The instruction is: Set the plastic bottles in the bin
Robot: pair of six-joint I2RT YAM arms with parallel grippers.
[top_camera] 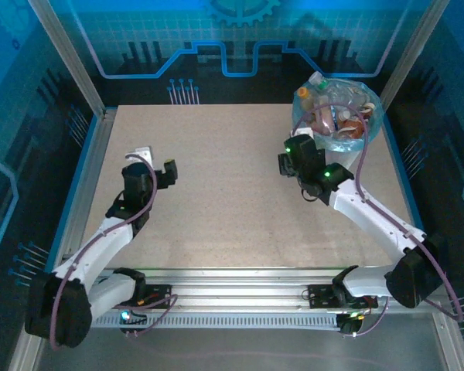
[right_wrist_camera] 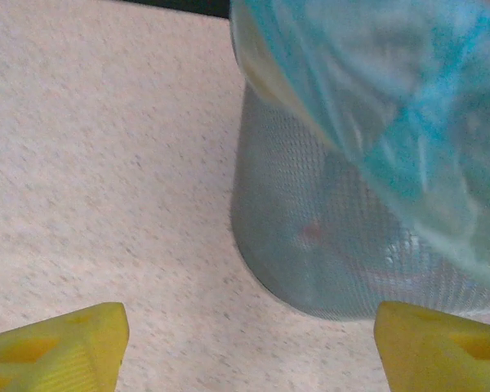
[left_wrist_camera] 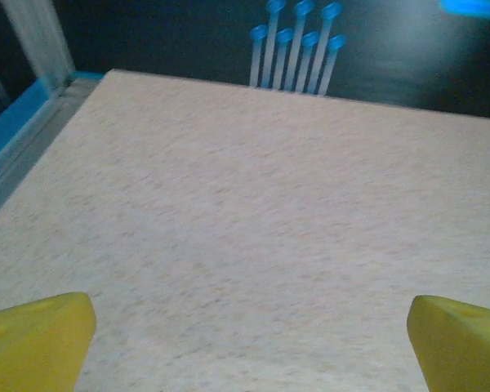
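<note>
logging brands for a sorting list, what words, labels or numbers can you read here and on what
No text can be read anywhere.
plastic bottles in the bin: coloured labels, too small and blurred to read.
back wall: gear and circuit-line graphics, no words or numbers.

A pale, speckled worktop [top_camera: 216,216] lies inside a cell walled by blue backdrop panels [top_camera: 139,35] printed with circuit lines and a gear emblem [top_camera: 240,9]. Aluminium posts [top_camera: 66,54] rise at the far corners, and a ribbed metal rail [top_camera: 240,280] runs along the near edge. Blue pin markings [left_wrist_camera: 294,45] stand on the dark far wall.
</note>
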